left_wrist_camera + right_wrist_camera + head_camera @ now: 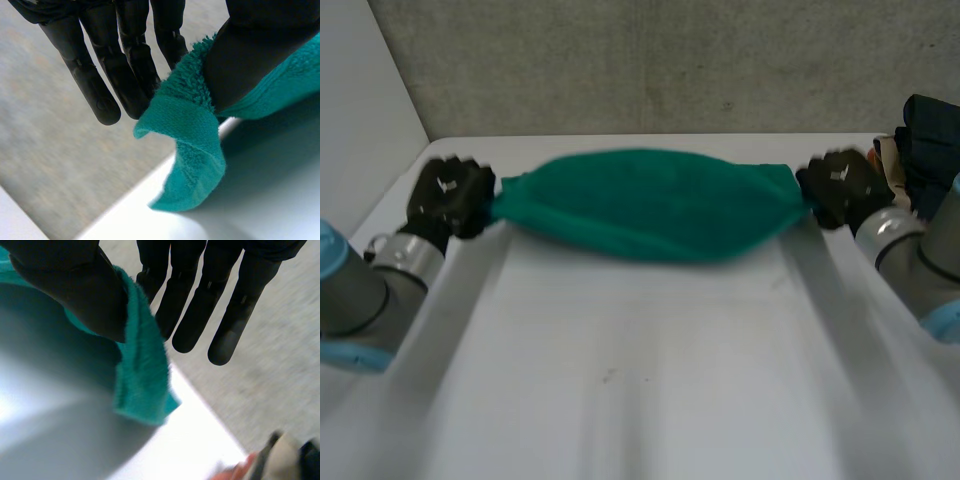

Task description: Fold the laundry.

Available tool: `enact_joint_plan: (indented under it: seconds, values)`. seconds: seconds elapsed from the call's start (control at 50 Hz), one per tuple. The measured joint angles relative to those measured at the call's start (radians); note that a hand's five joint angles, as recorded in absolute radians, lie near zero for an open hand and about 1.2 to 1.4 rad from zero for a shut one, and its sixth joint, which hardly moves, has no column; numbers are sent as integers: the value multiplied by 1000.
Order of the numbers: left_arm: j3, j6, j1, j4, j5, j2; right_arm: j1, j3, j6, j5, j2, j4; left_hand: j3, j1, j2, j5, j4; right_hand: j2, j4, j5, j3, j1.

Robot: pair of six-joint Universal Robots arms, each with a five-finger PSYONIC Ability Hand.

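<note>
A green towel (655, 203) hangs stretched between my two hands near the table's far edge, sagging in the middle. My left hand (448, 195) pinches its left end. In the left wrist view the thumb (255, 50) presses the towel's corner (190, 150) against the straight fingers (100, 85). My right hand (842, 185) pinches the right end. In the right wrist view the thumb (80, 290) clamps the towel's edge (142, 375) against the fingers (200, 315).
The white table (650, 370) spreads below the towel toward me. A pile of dark and light laundry (920, 140) lies at the far right, beside my right arm, and its laundry (280, 460) lies beyond my right hand's fingertips. A grey wall (650, 60) rises behind the table.
</note>
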Motion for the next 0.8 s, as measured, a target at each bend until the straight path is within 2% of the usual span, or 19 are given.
enact_joint_plan:
  seconds: [0.14, 0.22, 0.26, 0.32, 0.42, 0.48, 0.56, 0.58, 0.7, 0.72, 0.8]
  values:
    - [-153, 91, 38, -130, 46, 79, -16, 68, -116, 27, -19, 212, 0, 0, 0, 0, 0, 0, 0, 0, 0, 0]
    - [-227, 180, 78, -327, 90, 191, -44, 106, -214, 70, -93, 440, 0, 0, 0, 0, 0, 0, 0, 0, 0, 0]
    - [-245, 214, 91, -397, 107, 228, -52, 115, -239, 80, -113, 492, 0, 0, 0, 0, 0, 0, 0, 0, 0, 0]
    - [-280, 323, 132, -601, 160, 325, -93, 152, -351, 102, -188, 676, 0, 0, 0, 0, 0, 0, 0, 0, 0, 0]
    - [-290, 499, 194, -860, 232, 412, -148, 176, -495, 81, -250, 819, 0, 0, 0, 0, 0, 0, 0, 0, 0, 0]
    - [-270, 595, 219, -958, 272, 426, -163, 154, -532, 54, -252, 842, 0, 0, 0, 0, 0, 0, 0, 0, 0, 0]
    - [-222, 657, 225, -986, 309, 405, -146, 96, -486, 35, -214, 797, 0, 0, 0, 0, 0, 0, 0, 0, 0, 0]
    - [-186, 668, 217, -973, 324, 379, -126, 51, -435, 30, -178, 748, 0, 0, 0, 0, 0, 0, 0, 0, 0, 0]
    - [-63, 617, 160, -858, 325, 261, -67, -78, -302, 52, -51, 585, 0, 0, 0, 0, 0, 0, 0, 0, 0, 0]
    - [14, 565, 120, -765, 291, 179, -40, -148, -255, 85, 24, 495, 0, 0, 0, 0, 0, 0, 0, 0, 0, 0]
    - [118, 502, 71, -647, 212, 74, -19, -221, -227, 130, 103, 407, 0, 0, 0, 0, 0, 0, 0, 0, 0, 0]
